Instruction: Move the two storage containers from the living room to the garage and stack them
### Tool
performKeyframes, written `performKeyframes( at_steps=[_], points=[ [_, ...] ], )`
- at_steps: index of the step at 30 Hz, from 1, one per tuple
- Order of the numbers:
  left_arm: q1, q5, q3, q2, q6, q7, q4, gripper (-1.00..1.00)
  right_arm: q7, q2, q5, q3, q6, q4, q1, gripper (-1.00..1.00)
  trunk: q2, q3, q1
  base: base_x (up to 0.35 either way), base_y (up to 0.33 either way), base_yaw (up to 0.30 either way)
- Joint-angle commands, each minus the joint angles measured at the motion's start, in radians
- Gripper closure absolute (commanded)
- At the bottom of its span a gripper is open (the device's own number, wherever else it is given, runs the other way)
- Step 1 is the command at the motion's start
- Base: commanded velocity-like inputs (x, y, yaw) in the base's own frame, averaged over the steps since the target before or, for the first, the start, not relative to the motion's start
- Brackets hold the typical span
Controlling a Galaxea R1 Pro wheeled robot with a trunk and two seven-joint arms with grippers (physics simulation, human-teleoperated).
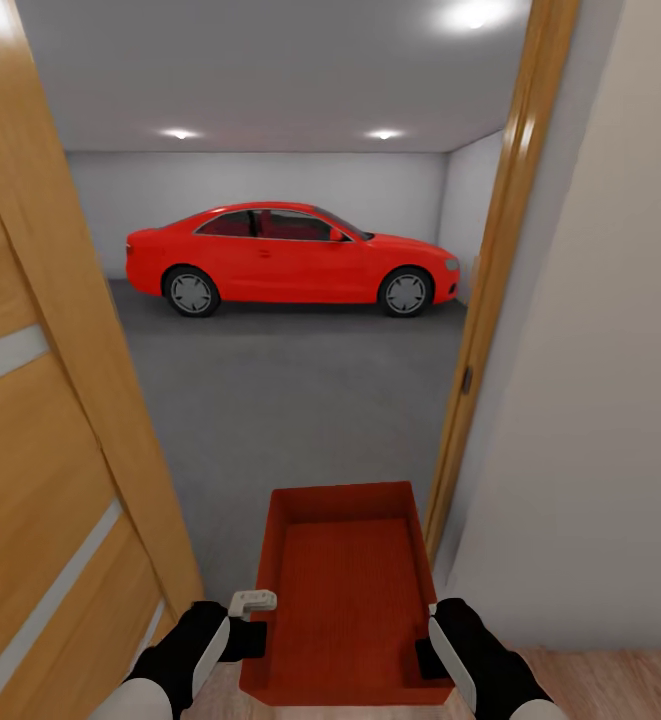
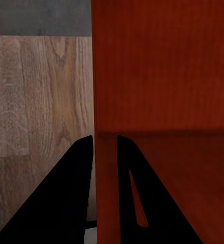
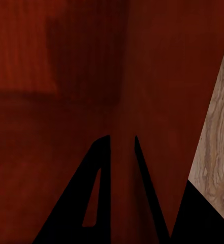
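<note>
You carry the storage container level between both arms — left pincer clenched on its left wall, right pincer on its right wall — so it fits the doorway, with the garage floor just ahead.

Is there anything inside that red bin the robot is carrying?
No. In the head view the storage container shows only its bare red bottom, held between the left tool and right tool.
</note>
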Motion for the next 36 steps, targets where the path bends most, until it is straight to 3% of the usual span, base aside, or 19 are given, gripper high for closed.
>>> performKeyframes(
  at_steps=[1, 7, 18, 30, 36],
  points=[
    [0.0, 0.015, 0.0, -0.002, 0.006, -0.003, -0.001, 1.0, -0.004, 0.014, -0.066, 0.001, -0.009, -0.002, -0.001, 1.0, -0.001, -0.001, 0.001, 0.304, 0.105, 0.0],
    [0.0, 0.013, -0.003, -0.002, 0.006, -0.002, -0.001, 1.0, -0.004, 0.014, -0.066, 0.001, -0.009, -0.002, -0.001, 1.0, -0.001, -0.001, 0.001, 0.244, 0.076, 0.0],
    [0.0, 0.015, -0.003, -0.002, 0.006, -0.002, -0.001, 1.0, -0.004, 0.014, -0.066, 0.001, -0.009, -0.002, -0.001, 1.0, -0.001, -0.001, 0.001, 0.036, 0.005, 0.0],
    [0.0, 0.015, -0.004, -0.002, 0.006, -0.003, -0.002, 1.0, -0.004, 0.014, -0.066, 0.001, -0.009, -0.002, -0.001, 1.0, -0.001, -0.001, 0.001, 0.282, 0.0, 0.0],
    [0.0, 0.015, -0.003, -0.002, 0.006, -0.002, -0.001, 1.0, -0.004, 0.014, -0.066, 0.001, -0.009, -0.002, -0.001, 1.0, -0.001, -0.001, 0.001, 0.081, 0.0, 0.0]
  ],
)
